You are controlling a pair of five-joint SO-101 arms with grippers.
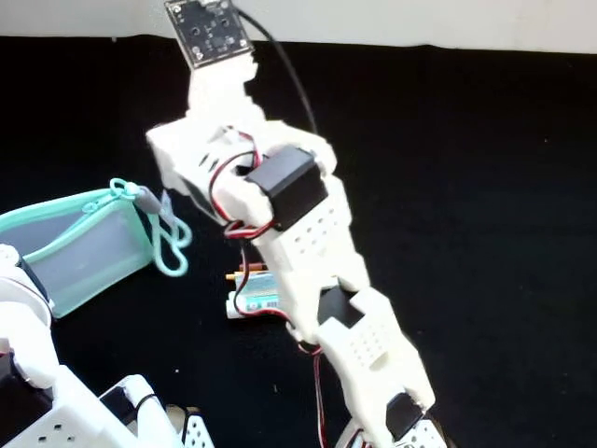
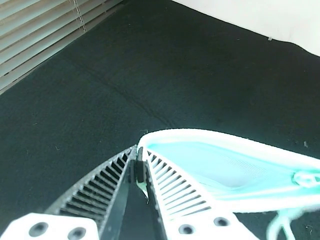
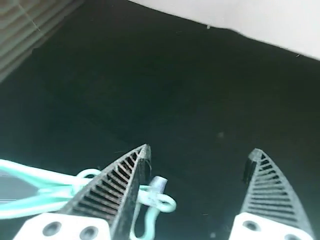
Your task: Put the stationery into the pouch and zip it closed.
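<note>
Pouch on counter, edge clamped in left gripper.
We note right gripper spread wide by the zipper pull; stationery lies near the pouch.

Black cloth tabletop, pale wall along its far edge, slatted blinds at one side.

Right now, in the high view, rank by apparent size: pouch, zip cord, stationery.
1. pouch
2-3. cord and stationery: they look alike; an arm hides part of the stationery.
</note>
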